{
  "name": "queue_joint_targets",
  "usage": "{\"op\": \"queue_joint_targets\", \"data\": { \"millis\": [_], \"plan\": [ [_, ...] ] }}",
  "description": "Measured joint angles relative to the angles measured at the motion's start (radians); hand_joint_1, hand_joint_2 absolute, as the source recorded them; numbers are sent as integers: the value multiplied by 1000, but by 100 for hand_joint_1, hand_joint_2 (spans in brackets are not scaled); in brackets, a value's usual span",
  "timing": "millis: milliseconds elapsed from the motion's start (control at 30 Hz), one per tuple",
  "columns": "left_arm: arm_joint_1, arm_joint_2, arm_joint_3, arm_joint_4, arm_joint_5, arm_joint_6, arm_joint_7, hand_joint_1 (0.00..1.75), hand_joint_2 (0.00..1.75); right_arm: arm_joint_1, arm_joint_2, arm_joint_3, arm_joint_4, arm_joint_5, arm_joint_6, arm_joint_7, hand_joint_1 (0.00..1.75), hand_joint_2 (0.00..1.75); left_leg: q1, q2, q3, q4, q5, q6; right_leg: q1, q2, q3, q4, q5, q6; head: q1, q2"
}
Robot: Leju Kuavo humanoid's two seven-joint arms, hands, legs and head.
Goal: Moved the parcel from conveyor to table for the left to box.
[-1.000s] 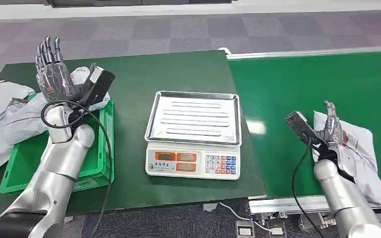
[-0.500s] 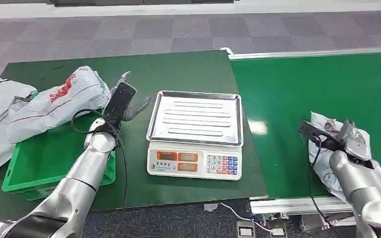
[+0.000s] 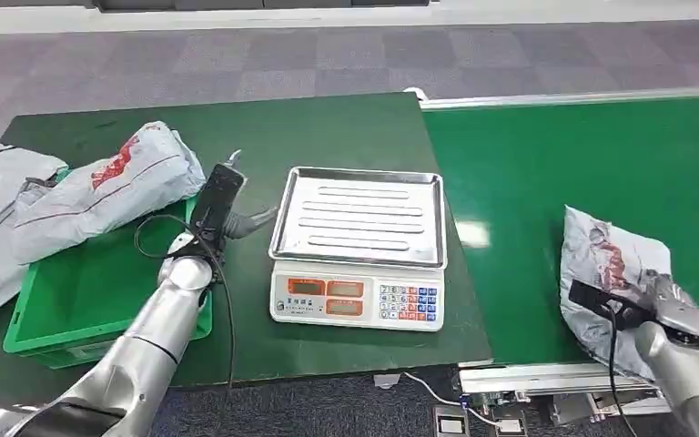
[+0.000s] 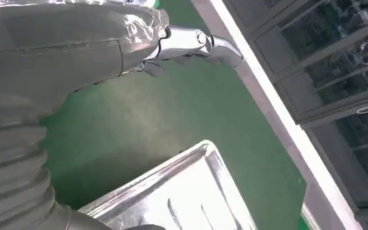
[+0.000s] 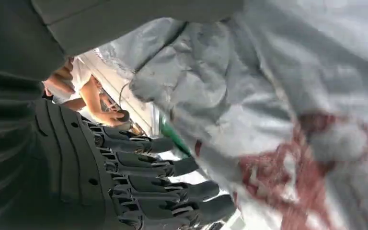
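Because the parcel [image 3: 612,273] is a soft grey poly mailer, crumpled and slack, you should expect it to be light, floppy and a little slick; take it around the bulging middle, not by a loose corner. It lies near the conveyor's [image 3: 546,155] front edge, grey with a red printed mark. Your right hand [image 3: 669,305] lies against its near side, and the right wrist view shows the fingers [image 5: 172,187] curling beside the film; they have not closed on it. Your left hand [image 3: 237,214] hovers with spread fingers beside the scale [image 3: 357,300] on the table, holding nothing.
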Motion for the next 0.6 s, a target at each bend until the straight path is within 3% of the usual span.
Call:
{"op": "queue_joint_targets", "data": {
  "millis": [400, 433, 600],
  "plan": [
    [7, 1, 0, -1, 34, -11, -3, 0, 175, 81, -33, 0, -122, -10, 39, -1, 0, 175, 0, 0, 0, 0, -1, 1, 0, 0, 0, 0, 0, 0, 0, 0],
    [11, 1, 0, -5, 59, -16, -7, 0, 175, 91, -35, 0, -136, -31, 39, -16, 175, 175, 0, 0, 0, 0, -1, 1, 0, 0, 1, 0, 0, 0, 0, 0],
    [63, 7, 0, -53, 109, -29, -8, 0, 175, 151, 11, 0, -219, -131, 34, -52, 175, 175, 1, 1, 1, 0, -2, -1, 1, 1, 1, 0, -1, -1, 0, 0]
  ]
}}
